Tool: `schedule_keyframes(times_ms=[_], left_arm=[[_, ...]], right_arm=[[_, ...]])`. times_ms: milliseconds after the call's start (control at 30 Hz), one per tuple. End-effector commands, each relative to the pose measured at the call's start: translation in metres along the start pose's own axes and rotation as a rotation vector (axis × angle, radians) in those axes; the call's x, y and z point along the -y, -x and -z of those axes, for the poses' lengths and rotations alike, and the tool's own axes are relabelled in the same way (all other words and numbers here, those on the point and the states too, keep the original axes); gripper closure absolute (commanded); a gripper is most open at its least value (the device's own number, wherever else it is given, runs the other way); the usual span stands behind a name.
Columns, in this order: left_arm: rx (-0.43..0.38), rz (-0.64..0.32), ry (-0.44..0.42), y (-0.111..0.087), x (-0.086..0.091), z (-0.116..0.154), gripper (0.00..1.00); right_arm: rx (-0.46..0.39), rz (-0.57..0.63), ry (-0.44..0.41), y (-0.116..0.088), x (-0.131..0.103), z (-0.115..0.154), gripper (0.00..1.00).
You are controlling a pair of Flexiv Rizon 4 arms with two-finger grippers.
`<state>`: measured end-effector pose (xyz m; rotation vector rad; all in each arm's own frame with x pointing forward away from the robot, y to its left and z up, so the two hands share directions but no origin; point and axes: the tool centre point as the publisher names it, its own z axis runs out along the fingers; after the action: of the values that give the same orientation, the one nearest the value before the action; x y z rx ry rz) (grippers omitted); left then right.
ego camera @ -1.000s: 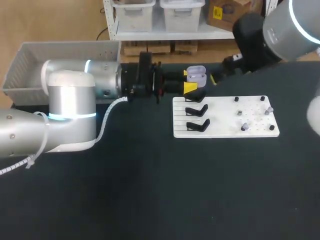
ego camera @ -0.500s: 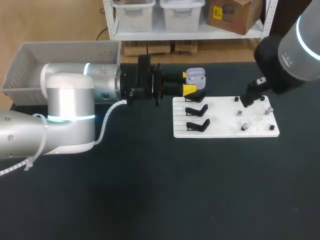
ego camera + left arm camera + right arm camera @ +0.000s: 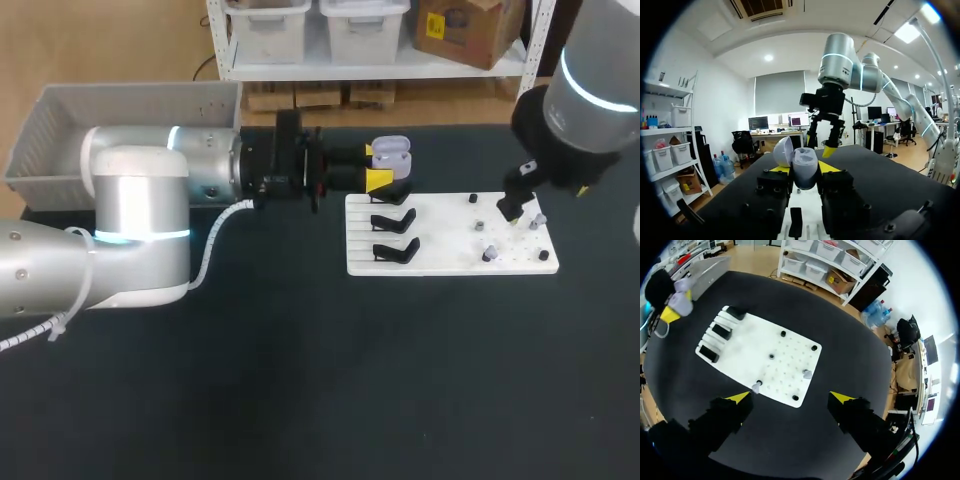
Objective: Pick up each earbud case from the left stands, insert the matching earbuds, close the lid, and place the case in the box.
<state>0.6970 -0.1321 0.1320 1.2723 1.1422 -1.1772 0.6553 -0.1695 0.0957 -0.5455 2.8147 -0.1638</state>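
**Right arm now over the board, left arm unchanged**

Since a second ago my right arm (image 3: 585, 120) has swung right and nearer, away from the left gripper. It has come down over the right half of the white rectangular peg board (image 3: 450, 262). Half a second ago it was a touch further left, at the board's far edge. My left arm (image 3: 140, 200) and its load haven't shifted.

Labels: none I can read on the task items.

Jaws:
- The left gripper (image 3: 380, 165) is clamped on the lavender earbud case (image 3: 805, 167). A yellow tip presses each side of the case, and its lid stands open.
- The case is held in the air over the board's far left corner, above the rearmost of the three black stands (image 3: 720, 331).
- The right gripper (image 3: 790, 398) is spread wide and holds nothing, pointing down at the board.
- Two pale earbuds (image 3: 807, 374) stand on the board below it, and one of them sits just beside a fingertip.
- Three small black knobs (image 3: 783, 333) are also spread across that half of the board.

Room:
- The board lies right of centre on the black tabletop (image 3: 320, 380), well apart from the near edge.
- The grey plastic bin (image 3: 40, 130) sits at the far left edge behind the left arm, well apart from the board.
- From the left wrist, the right gripper hangs ahead of the case and does not touch it.
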Motion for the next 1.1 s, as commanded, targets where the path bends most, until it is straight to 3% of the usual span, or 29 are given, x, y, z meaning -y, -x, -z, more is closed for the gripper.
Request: schedule_keyframes(times_ms=[33,700,1100], left_arm=[[0.001,-0.002,0.005,0.000,0.001,0.000,1.00],[0.001,-0.002,0.005,0.000,0.001,0.000,1.00],[0.001,-0.002,0.005,0.000,0.001,0.000,1.00]], right_arm=[[-0.025,0.001,0.004,0.009,0.002,-0.008,0.00],[-0.025,0.001,0.004,0.009,0.002,-0.008,0.00],[-0.046,0.191,0.011,0.011,0.016,-0.044,0.00]])
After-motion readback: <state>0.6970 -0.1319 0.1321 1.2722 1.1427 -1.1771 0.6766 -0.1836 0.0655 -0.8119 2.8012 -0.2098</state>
